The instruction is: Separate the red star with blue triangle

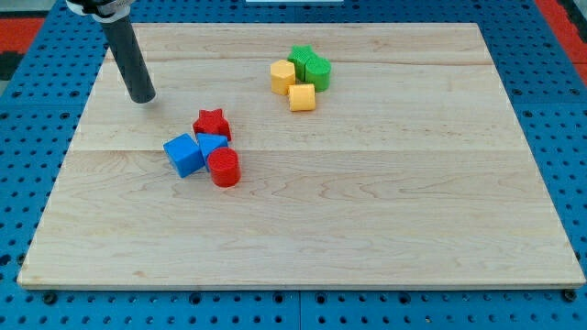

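Note:
The red star lies left of the board's middle. The blue triangle touches it just below. A blue cube sits against the triangle's left side and a red cylinder against its lower right. My tip rests on the board up and to the left of this cluster, apart from it by about a block's width or more.
A second cluster sits near the view's top middle: a yellow hexagonal block, a yellow cube, a green star and a green cylinder. The wooden board lies on a blue pegboard surround.

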